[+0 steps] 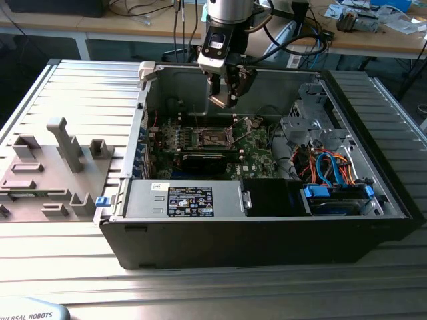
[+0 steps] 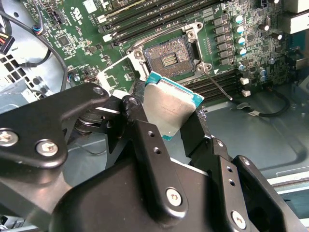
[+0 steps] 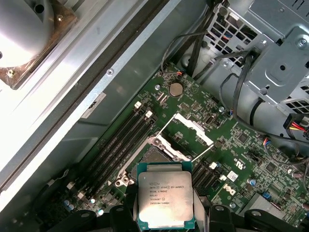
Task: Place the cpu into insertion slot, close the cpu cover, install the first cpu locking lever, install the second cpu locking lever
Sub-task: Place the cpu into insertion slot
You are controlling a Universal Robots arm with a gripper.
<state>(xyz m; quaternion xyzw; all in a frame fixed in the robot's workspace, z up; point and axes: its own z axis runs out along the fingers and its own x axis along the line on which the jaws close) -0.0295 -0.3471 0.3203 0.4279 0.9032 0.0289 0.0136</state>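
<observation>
Status: no step complete. The cpu [image 2: 171, 108] is not seated. It is pinched by its edges in the hand [image 1: 225, 99], metal top up. The insertion slot [image 2: 170, 58] lies bare below and just ahead of the hand, apart from the chip. The cpu cover [image 3: 194, 125] stands swung open beyond the slot, and a locking lever [image 2: 217, 84] juts out unlatched. The arm reaches down into the open case [image 1: 267, 240], hand slightly tilted.
</observation>
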